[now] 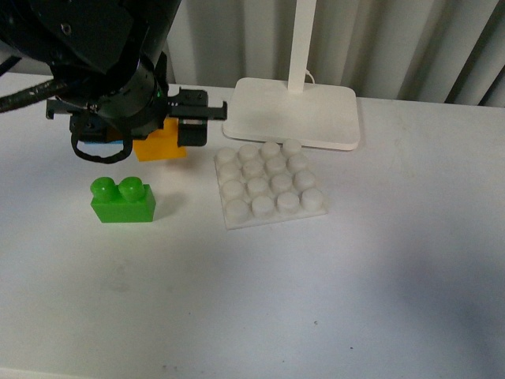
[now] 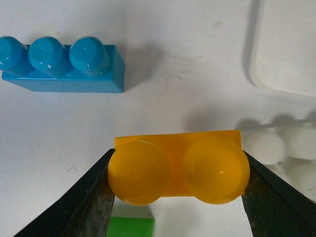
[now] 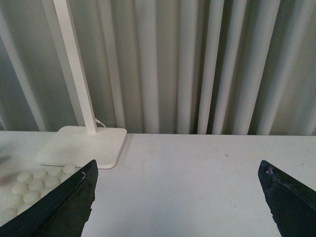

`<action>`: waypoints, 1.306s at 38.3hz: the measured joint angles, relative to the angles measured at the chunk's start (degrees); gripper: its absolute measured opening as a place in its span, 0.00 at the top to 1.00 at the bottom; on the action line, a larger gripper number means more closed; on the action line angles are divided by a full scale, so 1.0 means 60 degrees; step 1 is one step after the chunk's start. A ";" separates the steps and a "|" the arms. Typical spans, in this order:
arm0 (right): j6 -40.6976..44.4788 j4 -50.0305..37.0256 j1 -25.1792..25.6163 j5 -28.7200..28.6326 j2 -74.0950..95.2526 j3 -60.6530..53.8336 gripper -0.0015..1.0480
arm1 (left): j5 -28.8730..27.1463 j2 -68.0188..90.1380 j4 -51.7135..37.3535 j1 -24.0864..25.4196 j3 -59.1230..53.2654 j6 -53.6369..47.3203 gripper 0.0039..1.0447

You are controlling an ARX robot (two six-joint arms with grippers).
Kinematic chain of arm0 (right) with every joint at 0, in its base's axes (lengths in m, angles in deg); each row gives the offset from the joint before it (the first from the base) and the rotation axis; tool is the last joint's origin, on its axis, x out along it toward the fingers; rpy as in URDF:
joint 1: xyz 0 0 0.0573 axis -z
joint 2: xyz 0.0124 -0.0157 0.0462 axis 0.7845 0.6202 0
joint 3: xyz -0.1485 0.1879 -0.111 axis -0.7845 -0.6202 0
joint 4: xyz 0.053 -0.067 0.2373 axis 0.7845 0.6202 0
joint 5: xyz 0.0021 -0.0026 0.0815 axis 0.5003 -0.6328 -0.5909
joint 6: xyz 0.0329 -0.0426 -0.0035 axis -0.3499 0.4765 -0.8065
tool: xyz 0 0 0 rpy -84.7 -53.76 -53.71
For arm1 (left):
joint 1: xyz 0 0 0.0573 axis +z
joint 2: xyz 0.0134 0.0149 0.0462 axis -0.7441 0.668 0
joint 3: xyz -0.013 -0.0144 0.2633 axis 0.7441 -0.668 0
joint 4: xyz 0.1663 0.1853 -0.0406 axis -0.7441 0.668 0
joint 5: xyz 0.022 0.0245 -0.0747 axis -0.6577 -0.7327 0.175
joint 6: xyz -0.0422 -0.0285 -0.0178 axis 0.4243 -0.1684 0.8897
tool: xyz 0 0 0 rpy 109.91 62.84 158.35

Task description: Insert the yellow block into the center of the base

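The left gripper (image 1: 162, 136) sits over the back-left part of the table (image 1: 355, 300), its 2 dark fingers (image 2: 94, 202) clamped on the short ends of the yellow block (image 2: 177, 165). The block's 2 studs face the wrist camera. In the front view the yellow block (image 1: 162, 148) shows just under the arm, left of the base (image 1: 271, 183) and apart from it, with a strip of bare tabletop between them. I cannot tell whether the block rests on the table or hangs just above it.

The base lies flat near the middle of the table, slightly skewed to the table's edges, and all 16 of its studs are uncovered. Its far edge comes close to the front edge of the lamp foot (image 1: 292, 110), from which the lamp pole (image 1: 302, 39) rises against the pleated wall (image 3: 197, 64). The green brick (image 1: 122, 200) stands in front of the gripped block, nearer the front edge and well left of the base. The blue brick (image 2: 61, 66), with 3 studs, lies beyond the yellow block in the left wrist view, mostly hidden by the arm from the front.

Open white tabletop runs to the right of the base and across the whole front.

The right gripper (image 3: 175, 207) has its fingers spread wide around nothing, facing the lamp foot and the wall.
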 joint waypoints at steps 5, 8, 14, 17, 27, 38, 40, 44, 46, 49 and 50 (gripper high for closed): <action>0.0000 0.0000 0.0000 0.0000 0.0000 0.0000 0.09 | -0.0113 -0.0372 0.0197 -0.0335 -0.0102 0.0448 0.38; 0.0000 0.0000 0.0000 0.0004 0.0000 0.0000 0.09 | -0.0219 -0.0506 0.0364 -0.0565 -0.0189 0.0736 0.38; 0.0000 0.0000 0.0000 0.0000 0.0000 0.0000 0.09 | -0.0342 -0.0579 0.0721 -0.1144 -0.0251 0.1647 0.38; 0.0000 0.0000 0.0000 0.0000 0.0000 0.0000 0.09 | -0.0408 -0.0579 0.0809 -0.1344 -0.0244 0.1949 0.38; 0.0000 0.0000 0.0000 0.0000 0.0000 0.0000 0.09 | -0.0463 -0.0284 0.0998 -0.2178 0.0470 0.2769 0.38; 0.0000 0.0000 0.0000 0.0004 0.0000 0.0000 0.09 | -0.0466 0.0346 0.1075 -0.2914 0.0998 0.3045 0.38; 0.0000 0.0000 0.0000 0.0000 0.0000 0.0000 0.09 | -0.0466 0.0488 0.1089 -0.3002 0.1038 0.3093 0.38; 0.0000 0.0000 0.0000 0.0004 0.0000 0.0000 0.09 | -0.0470 0.0612 0.1071 -0.3078 0.1049 0.3136 0.38; 0.0000 0.0000 0.0000 0.0004 0.0000 0.0000 0.09 | -0.0477 0.0667 0.1024 -0.3085 0.1064 0.3129 0.38; 0.0000 0.0000 0.0000 0.0004 0.0000 0.0000 0.09 | -0.0481 0.0739 0.0980 -0.3085 0.1096 0.3107 0.38; 0.0000 0.0000 0.0000 0.0000 0.0000 0.0000 0.09 | -0.0481 0.0769 0.0958 -0.3078 0.1104 0.3089 0.38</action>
